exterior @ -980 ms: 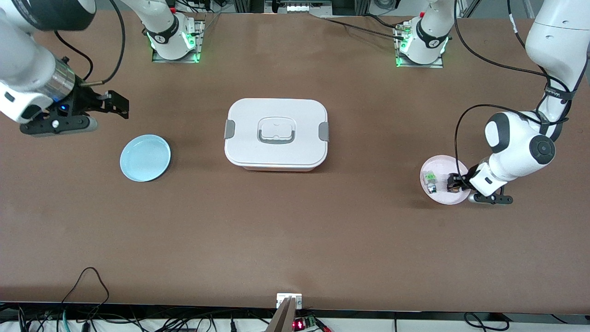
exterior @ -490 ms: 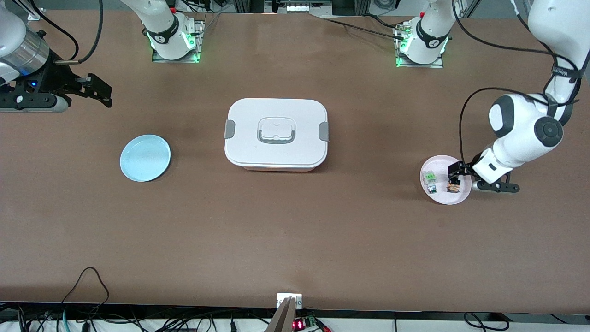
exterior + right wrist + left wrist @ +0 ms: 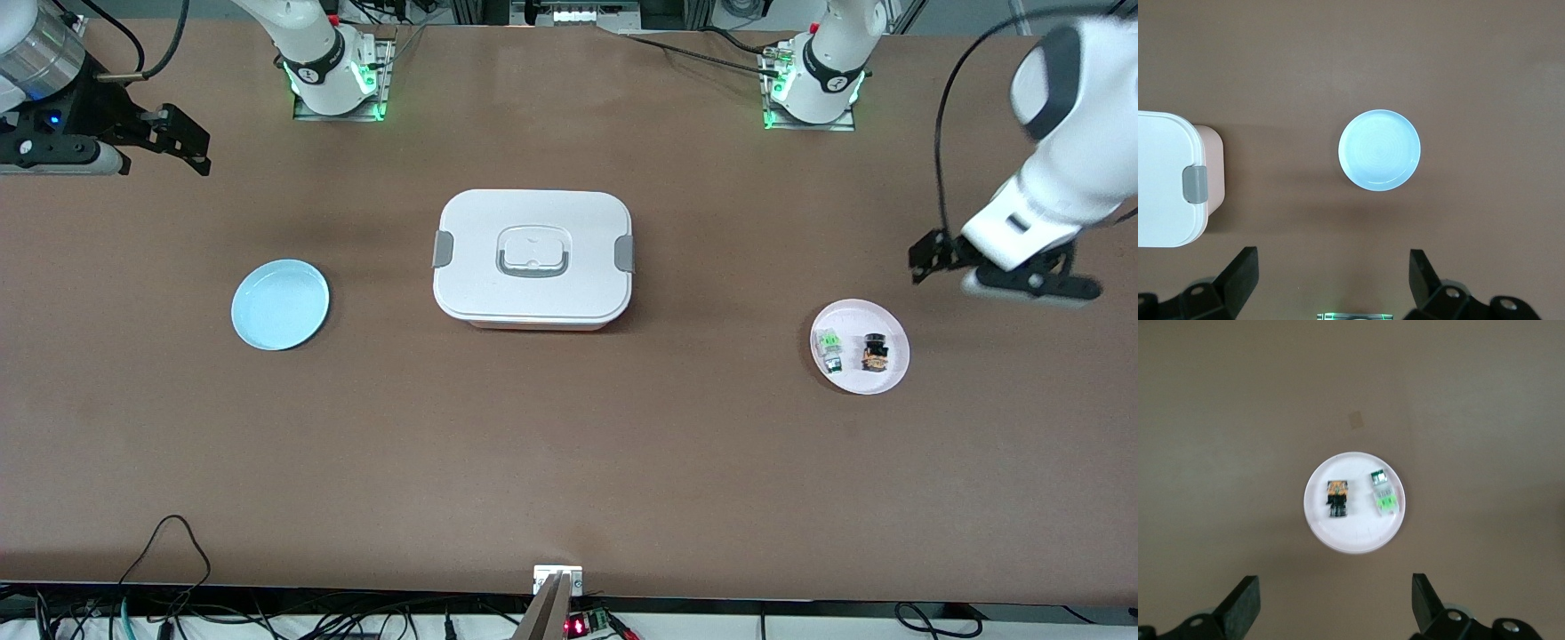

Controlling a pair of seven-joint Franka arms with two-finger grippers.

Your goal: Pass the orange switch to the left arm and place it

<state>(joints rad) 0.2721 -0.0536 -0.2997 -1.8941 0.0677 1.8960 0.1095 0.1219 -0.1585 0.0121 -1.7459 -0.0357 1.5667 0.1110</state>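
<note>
The orange switch (image 3: 876, 353) lies on a pink plate (image 3: 858, 379) toward the left arm's end of the table, beside a green-and-clear switch (image 3: 829, 348). My left gripper (image 3: 926, 257) hangs open and empty, high over bare table beside that plate. In the left wrist view the orange switch (image 3: 1337, 498) lies on the plate (image 3: 1355, 545), well clear of the left gripper (image 3: 1335, 613). The white box (image 3: 533, 258) stands mid-table. My right gripper (image 3: 194, 147) is open and empty in the air at the right arm's end of the table.
An empty light blue plate (image 3: 280, 304) lies between the box and the right arm's end, and the right wrist view shows the blue plate (image 3: 1379, 149) and a corner of the box (image 3: 1165, 180). Cables run along the table's edge nearest the front camera.
My left gripper opened, left the orange switch on the pink plate, then rose away from it. The right arm pulled back toward its end of the table.
</note>
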